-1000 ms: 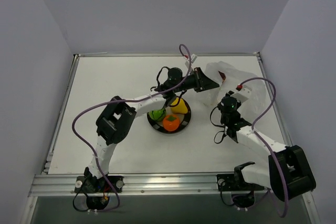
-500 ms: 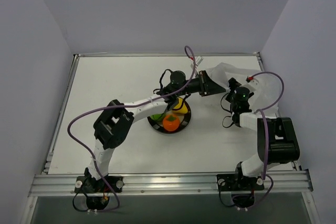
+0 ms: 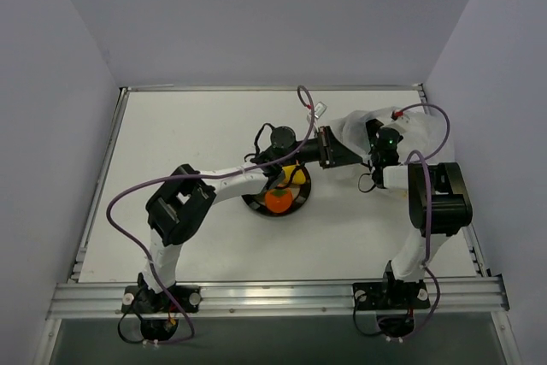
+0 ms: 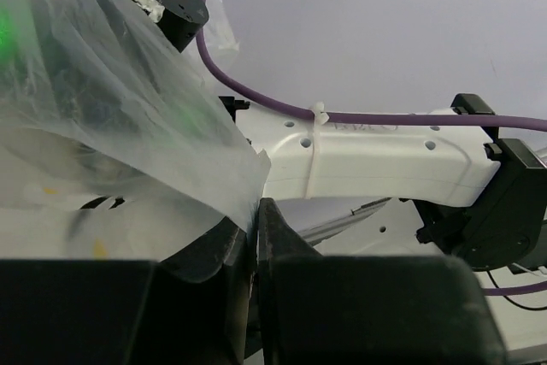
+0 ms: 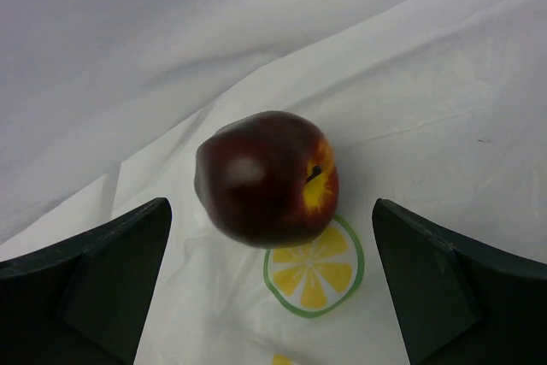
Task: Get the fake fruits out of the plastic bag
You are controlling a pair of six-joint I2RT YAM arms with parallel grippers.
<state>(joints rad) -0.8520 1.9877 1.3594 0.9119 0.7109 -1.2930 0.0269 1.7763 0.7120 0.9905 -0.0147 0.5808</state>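
Observation:
The plastic bag (image 3: 352,123) lies at the back right of the table. My left gripper (image 3: 349,151) is shut on its edge; in the left wrist view the jaws (image 4: 255,220) pinch the thin film (image 4: 111,126) and hold it up. My right gripper (image 3: 379,132) reaches into the bag. In the right wrist view it stands open (image 5: 269,204), and a dark red fake fruit with a yellow patch (image 5: 267,179) lies on the bag's inner wall (image 5: 410,108) between the fingers, untouched. An orange fruit (image 3: 278,200) and a yellow one (image 3: 297,179) sit on the plate (image 3: 256,207).
The dark-rimmed plate sits at mid-table, partly under my left forearm (image 3: 239,175). A printed lemon slice (image 5: 314,267) marks the bag just below the red fruit. My right arm's white link (image 4: 376,164) crosses close behind the left jaws. Purple cables loop over both arms.
My right arm has swung down and back into the bag and its gripper has gone from nearly shut to wide open. The left gripper stays shut on the bag's edge, shifted slightly toward me.

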